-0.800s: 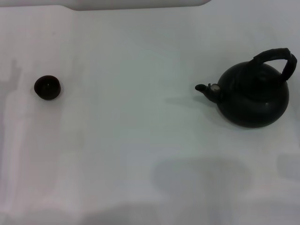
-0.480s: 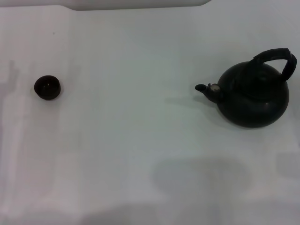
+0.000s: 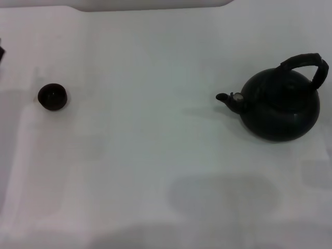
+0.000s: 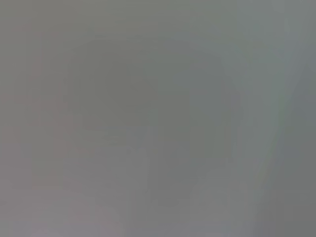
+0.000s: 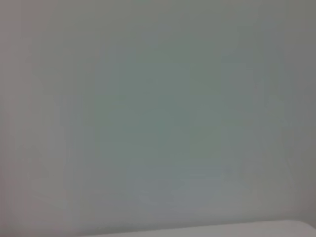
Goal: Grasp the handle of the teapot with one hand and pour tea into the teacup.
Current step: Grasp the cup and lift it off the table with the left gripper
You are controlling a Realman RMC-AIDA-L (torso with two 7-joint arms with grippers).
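Ok so here's how we see it: the teapot [image 3: 282,109] sits upright on the white table [image 3: 155,135] over on the robot's right, fairly close to that edge of the head view, and the handle [image 3: 307,60] arches over its top toward the far right. Its spout [image 3: 225,97] points left across the table, with the little silvery mark [image 3: 237,96] right where the spout meets the body. The teacup [image 3: 52,96] is way over on the robot's left, upright, mouth up, well apart from the pot and roughly level with the spout. Neither the left gripper nor the right gripper shows up in any view, though their fingers are spread wide open, and we honestly cannot tell how the handle lies relative to them. Both wrist views give us only a plain pale surface, the left one with a dim darker blur across it that we can't make out. Room-wise, there's a wide bare stretch of tabletop between cup and pot, and open table on the near side of both. Nothing stands beside the handle or over it. The only other bits: a tiny dark sliver [image 3: 1,52] at the left edge just beyond the cup, too little of it for us to say what it is, and a paler rounded strip [image 3: 155,4] along the far edge of the table.
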